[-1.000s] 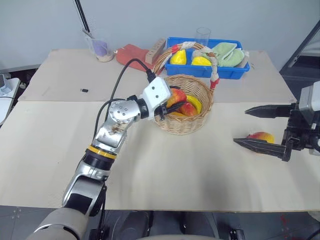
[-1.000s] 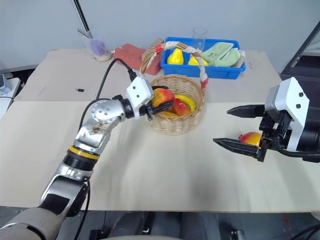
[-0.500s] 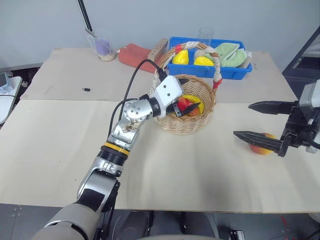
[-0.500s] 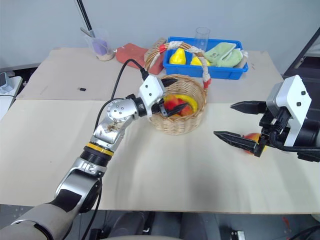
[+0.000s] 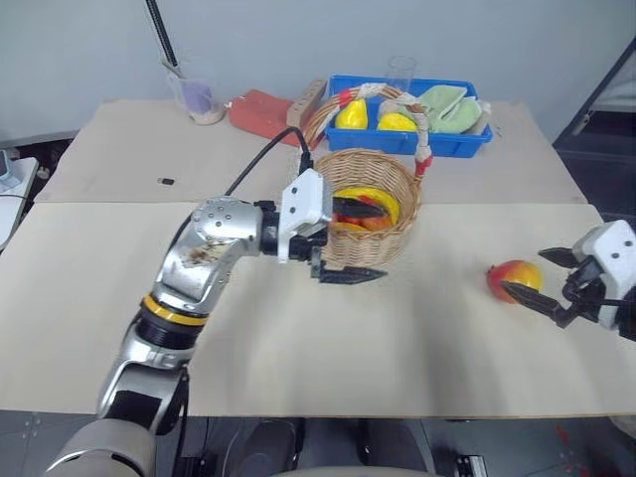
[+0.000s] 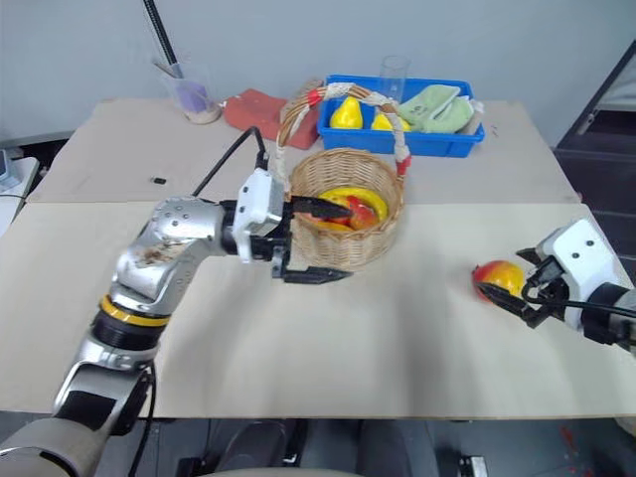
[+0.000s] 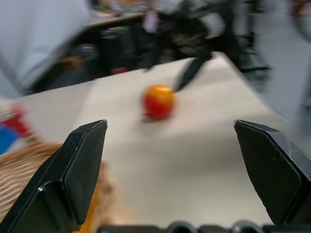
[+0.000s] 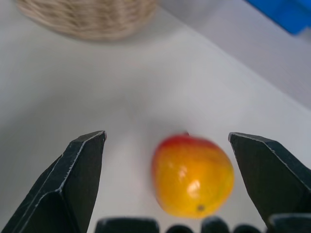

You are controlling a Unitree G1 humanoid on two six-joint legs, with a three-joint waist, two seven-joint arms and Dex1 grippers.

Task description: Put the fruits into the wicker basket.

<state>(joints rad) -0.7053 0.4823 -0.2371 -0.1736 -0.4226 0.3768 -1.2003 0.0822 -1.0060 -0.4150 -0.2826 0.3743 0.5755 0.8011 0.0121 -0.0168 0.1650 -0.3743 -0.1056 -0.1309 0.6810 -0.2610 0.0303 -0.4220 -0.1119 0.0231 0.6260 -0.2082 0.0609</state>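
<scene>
Several fruits point(image 6: 362, 211) already lie in the wicker basket point(image 6: 343, 243) beside a banana point(image 6: 338, 198); the left gripper point(image 5: 358, 240) hangs wide open and empty at the basket's near rim, one finger over the rim, one outside; the other fruit point(image 5: 515, 279) sits on the surface point(image 5: 397, 338), well apart from the basket; the right gripper point(image 8: 170, 179), wide open and holding nothing, brackets it without touching; the step in hand looks like the second pick, so the next move calls for closing on it, lifting, then carrying it to the basket.
</scene>
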